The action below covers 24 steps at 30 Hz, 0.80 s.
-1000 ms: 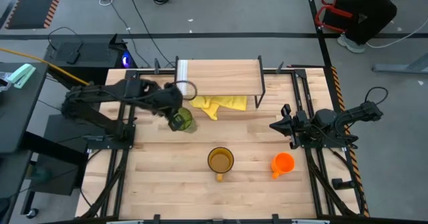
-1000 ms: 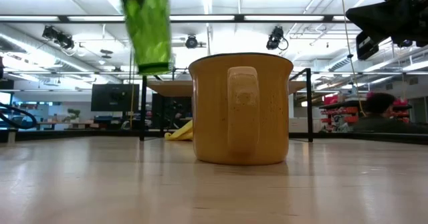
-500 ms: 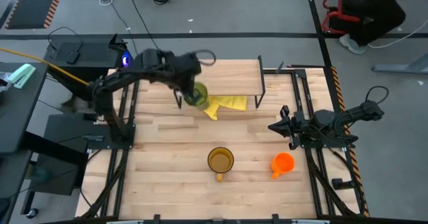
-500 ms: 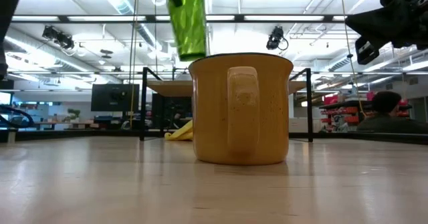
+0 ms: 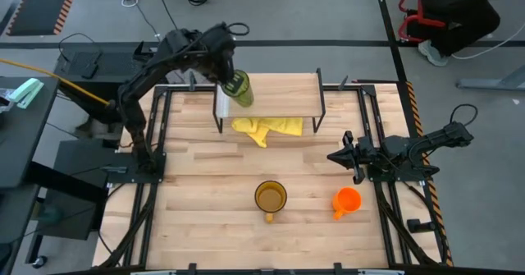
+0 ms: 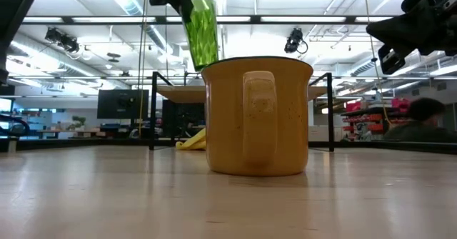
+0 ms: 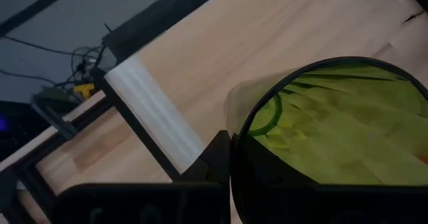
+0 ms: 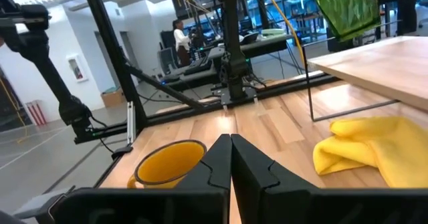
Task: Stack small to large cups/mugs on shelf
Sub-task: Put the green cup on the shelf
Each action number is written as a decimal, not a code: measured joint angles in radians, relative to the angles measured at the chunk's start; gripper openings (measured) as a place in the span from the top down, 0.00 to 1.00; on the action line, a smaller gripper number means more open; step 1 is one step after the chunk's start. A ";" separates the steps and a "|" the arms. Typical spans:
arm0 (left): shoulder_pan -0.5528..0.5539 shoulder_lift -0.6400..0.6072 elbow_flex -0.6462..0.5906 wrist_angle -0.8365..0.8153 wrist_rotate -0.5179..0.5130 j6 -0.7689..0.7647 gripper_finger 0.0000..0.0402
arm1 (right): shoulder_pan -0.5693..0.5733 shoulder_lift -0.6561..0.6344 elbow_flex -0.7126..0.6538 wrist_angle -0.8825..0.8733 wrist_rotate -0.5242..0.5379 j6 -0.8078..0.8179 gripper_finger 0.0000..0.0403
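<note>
The left gripper [image 5: 230,71] is largely hidden in the high view behind its own wrist, and in the low view only its dark underside is seen at the frame's top. It is clamped on the tumbler [image 5: 239,89], which is held tilted in the air over the left end of the shelf [image 5: 279,96]; the low view shows its base clear of the top board. In the left wrist view the tumbler's rim is partly cut off by the frame, and its ribbed wall and lower part are made out beyond it. The shelf's left edge lies just beside the tumbler, and the rest of the board to the right is bare.

A cloth [image 5: 267,129] is partly covered by the shelf, its front spilling out onto the table [image 5: 205,193]. In the low view most of the shelf and cloth is blocked by the amber mug [image 5: 271,198], which stands near the table's front edge, handle toward that edge.

The orange mug [image 5: 347,201] stands to the right, well apart from the amber mug, and cannot be found in the low view. The right gripper [image 5: 336,156] hovers just behind it, fingers pressed together with nothing between them. Open tabletop lies between shelf and mugs.
</note>
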 joint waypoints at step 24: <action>0.080 0.080 0.000 0.000 0.046 0.010 0.97 | 0.000 0.086 0.000 -0.001 0.000 0.000 0.97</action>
